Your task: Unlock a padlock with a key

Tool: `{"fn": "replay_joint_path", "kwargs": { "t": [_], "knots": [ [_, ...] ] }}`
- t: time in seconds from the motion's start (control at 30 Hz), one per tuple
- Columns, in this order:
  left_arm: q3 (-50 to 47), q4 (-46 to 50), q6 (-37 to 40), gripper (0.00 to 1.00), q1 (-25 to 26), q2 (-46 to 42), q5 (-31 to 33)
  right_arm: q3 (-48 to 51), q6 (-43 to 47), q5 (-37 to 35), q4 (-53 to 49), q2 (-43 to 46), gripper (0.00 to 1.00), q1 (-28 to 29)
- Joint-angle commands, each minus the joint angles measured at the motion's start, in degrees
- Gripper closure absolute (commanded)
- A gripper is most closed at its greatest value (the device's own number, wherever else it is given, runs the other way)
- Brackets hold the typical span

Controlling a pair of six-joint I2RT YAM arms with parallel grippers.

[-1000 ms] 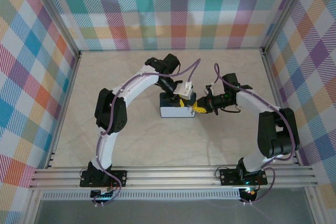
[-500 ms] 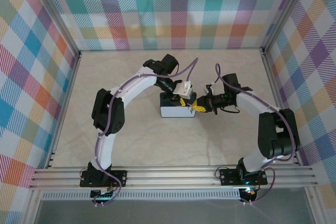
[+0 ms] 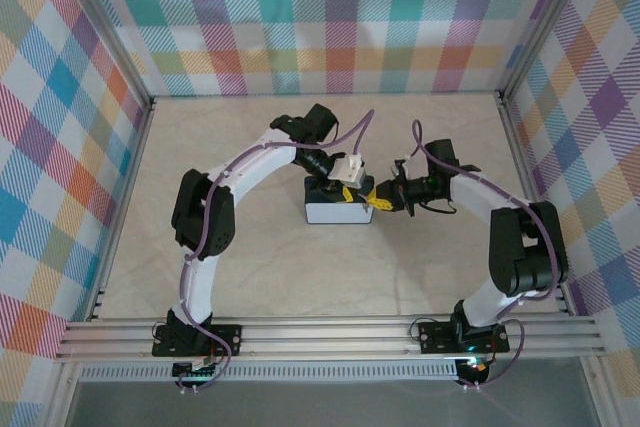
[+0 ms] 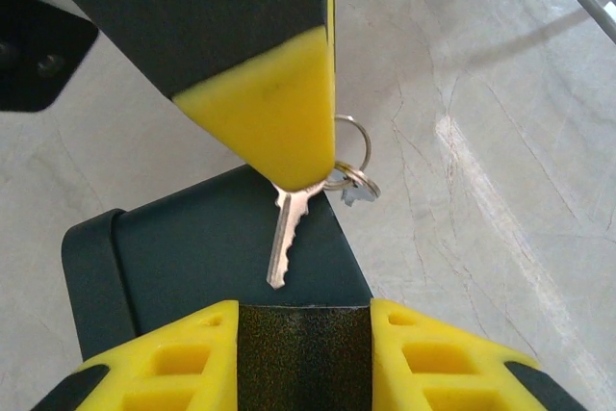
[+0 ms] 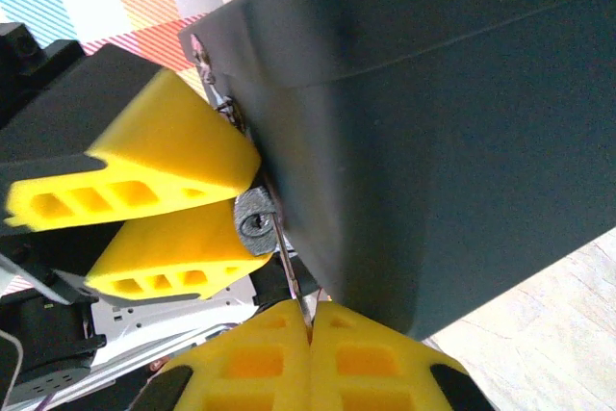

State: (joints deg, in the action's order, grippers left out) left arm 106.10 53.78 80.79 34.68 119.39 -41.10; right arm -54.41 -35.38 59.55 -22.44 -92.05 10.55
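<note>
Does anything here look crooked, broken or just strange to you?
Nothing spilled or broken. The only oddity: the key, pinched by the right gripper, sits slanted over the dark box, not yet in the padlock.

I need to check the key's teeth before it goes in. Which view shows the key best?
Left wrist: the key shows flat-on, blade and teeth plain. Right wrist shows it edge-on, a thin sliver. From top external it is too small to tell.

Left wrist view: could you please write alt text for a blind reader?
The right gripper, shut, pinches a silver key whose blade points down at the dark padlock held by the left gripper between its yellow fingers. A dark box lies behind the key.
</note>
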Motion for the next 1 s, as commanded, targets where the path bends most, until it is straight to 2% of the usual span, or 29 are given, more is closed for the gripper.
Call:
{"fn": "replay_joint_path", "kwargs": {
  "t": [0.0,0.2,0.33,0.97],
  "knots": [
    [-1.3,0.0,0.0,0.71,-0.4,-1.8,-1.2,-2.0,-0.1,0.7,0.7,-1.3,0.99,0.7],
    [-1.3,0.0,0.0,0.71,-0.5,-1.7,-0.7,-1.3,0.1,1.8,1.4,-0.7,0.99,0.7],
    [-1.3,0.1,0.0,0.71,-0.7,-1.7,-0.5,-1.2,2.7,1.6,-1.8,0.4,0.99,0.6],
    [-2.2,0.4,0.1,0.71,-0.8,-2.2,-0.9,-2.2,0.8,2.8,2.5,-1.2,0.99,2.2]
  ]
}}
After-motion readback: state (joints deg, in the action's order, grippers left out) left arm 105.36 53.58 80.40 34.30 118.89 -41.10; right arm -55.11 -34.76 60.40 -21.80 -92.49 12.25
